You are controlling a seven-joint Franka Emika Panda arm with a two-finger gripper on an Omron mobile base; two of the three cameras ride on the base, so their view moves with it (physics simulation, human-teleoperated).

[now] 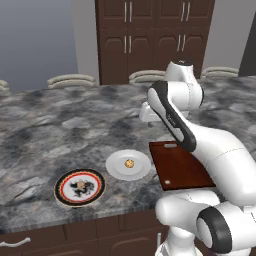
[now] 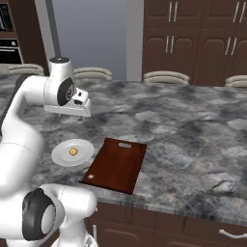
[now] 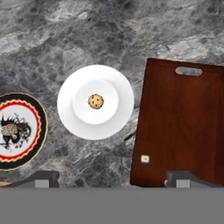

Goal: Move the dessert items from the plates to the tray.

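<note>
A golden-tan cookie [image 3: 96,101] lies in the middle of the plain white plate [image 3: 65,105], also seen from the left base [image 1: 129,163] and from the right base [image 2: 73,151]. A paler brownish piece [image 3: 9,130] sits on the dark motif of the patterned plate [image 3: 35,114], which stands left of the white plate [image 1: 116,169]. The dark reddish-brown tray [image 3: 183,118] lies right of the white plate, handle slot at its far end. My gripper [image 3: 112,180] hangs open high above the counter, over the gap between white plate and tray, holding nothing.
A tiny pale square [image 3: 145,159] lies on the tray's near left corner. The grey marble counter [image 1: 60,130] extends far behind the plates. Its front edge [image 1: 115,212] runs just before the patterned plate [image 1: 64,180]. Chair backs [image 2: 166,77] line the far side.
</note>
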